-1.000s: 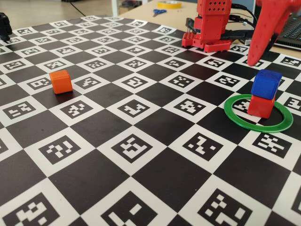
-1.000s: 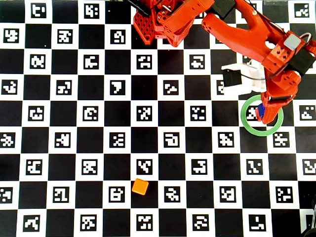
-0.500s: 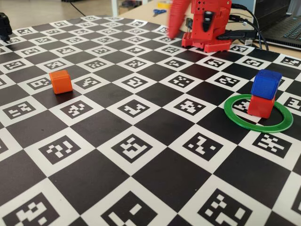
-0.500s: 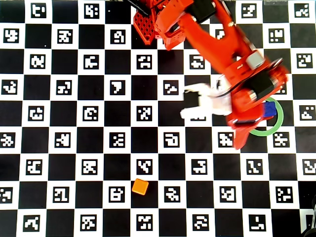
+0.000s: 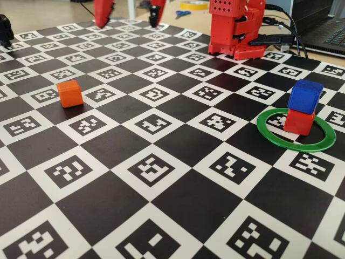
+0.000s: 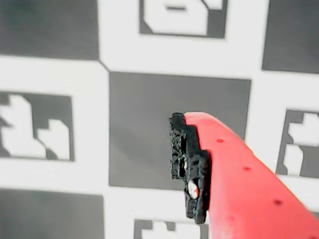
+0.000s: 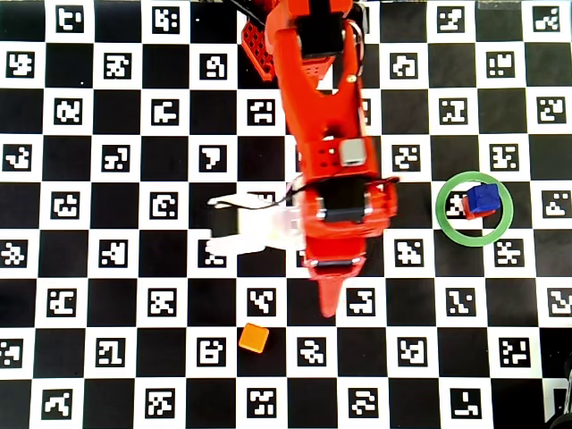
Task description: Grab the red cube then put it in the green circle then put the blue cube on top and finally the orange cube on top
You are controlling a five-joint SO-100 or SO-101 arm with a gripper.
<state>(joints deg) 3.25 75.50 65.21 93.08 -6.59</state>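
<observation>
The red cube (image 5: pixel 298 122) sits inside the green circle (image 5: pixel 269 131) with the blue cube (image 5: pixel 304 95) stacked on it, slightly askew. From above, the blue cube (image 7: pixel 483 197) covers most of the red cube (image 7: pixel 467 214) within the green circle (image 7: pixel 442 214). The orange cube (image 5: pixel 70 93) stands alone on the board, and the overhead view shows it (image 7: pixel 254 338) near the bottom. My gripper (image 5: pixel 129 13) hangs high, its two red tips apart and empty. In the overhead view the gripper (image 7: pixel 330 302) points down, up and to the right of the orange cube. One black-padded fingertip (image 6: pixel 183 149) shows over bare board.
The red arm base (image 5: pixel 237 27) stands at the board's far edge, with cables and a laptop behind it. A white camera mount (image 7: pixel 250 231) juts from the wrist. The table is a black-and-white marker checkerboard (image 5: pixel 161 162).
The arm has swung away from the stack in the green circle, across the board towards the orange cube's side. The blue cube stays on the red cube; the orange cube has not moved.
</observation>
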